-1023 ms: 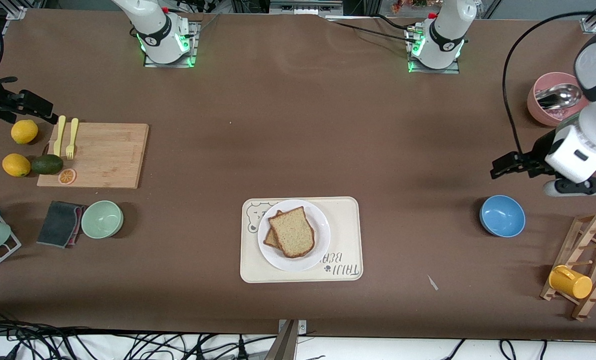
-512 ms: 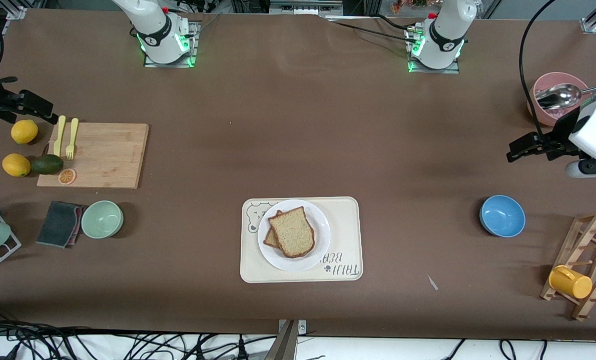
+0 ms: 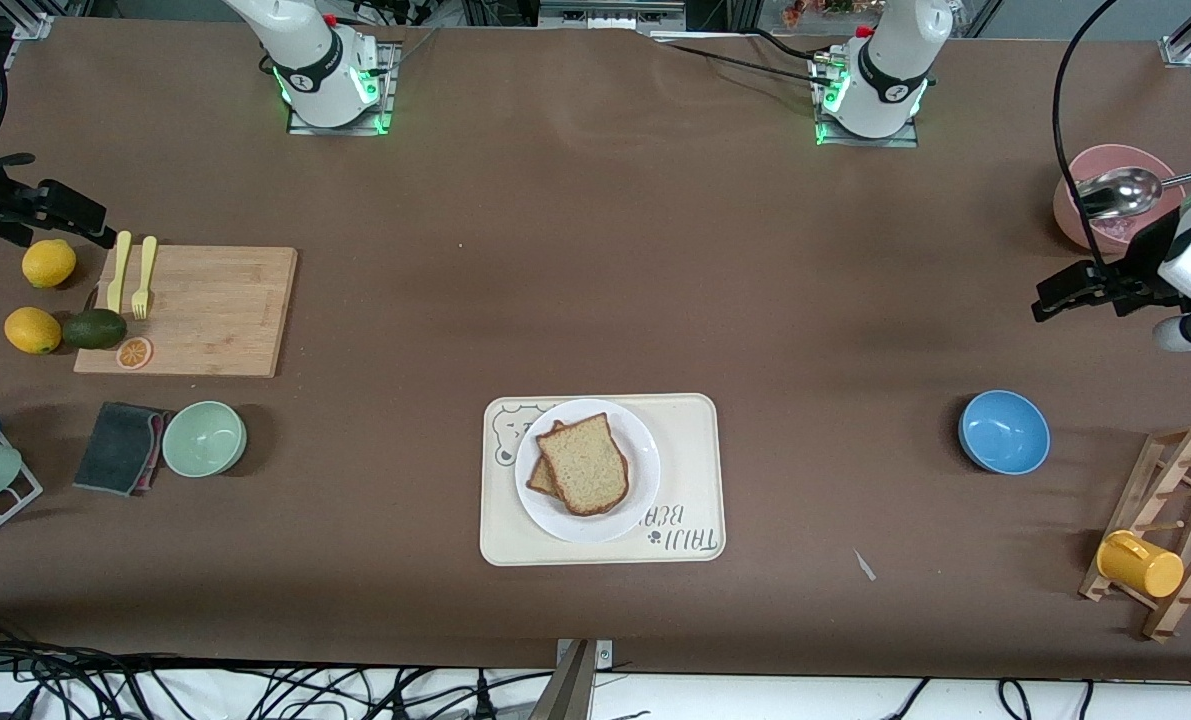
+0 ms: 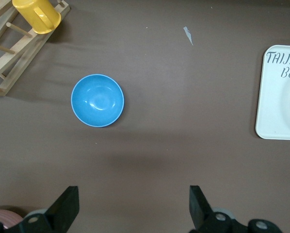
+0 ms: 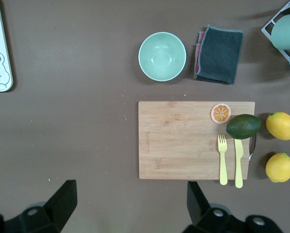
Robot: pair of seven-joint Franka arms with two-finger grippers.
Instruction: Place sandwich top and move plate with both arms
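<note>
The sandwich top (image 3: 583,463), a speckled light-brown slice, lies on a second slice (image 3: 538,480) that peeks out under it. Both rest on the white plate (image 3: 641,446), which sits on the cream bear-print tray (image 3: 690,425). My left gripper (image 3: 1050,298) hangs open and empty over bare table between the pink bowl and the blue bowl; its wrist view shows both fingers (image 4: 67,204) wide apart. My right gripper (image 3: 80,215) waits open and empty over the table by the lemons, at the right arm's end. Both are well away from the plate.
At the right arm's end are a cutting board (image 3: 205,310) with a yellow fork and knife, two lemons, an avocado, a green bowl (image 3: 204,438) and a grey cloth (image 3: 120,447). At the left arm's end are a blue bowl (image 3: 1003,431), a pink bowl (image 3: 1080,225) holding a ladle, and a wooden rack with a yellow mug (image 3: 1140,563).
My left gripper has drawn away from the table's middle toward the pink bowl at its own end, still open. The right arm, plate and bread have not moved.
</note>
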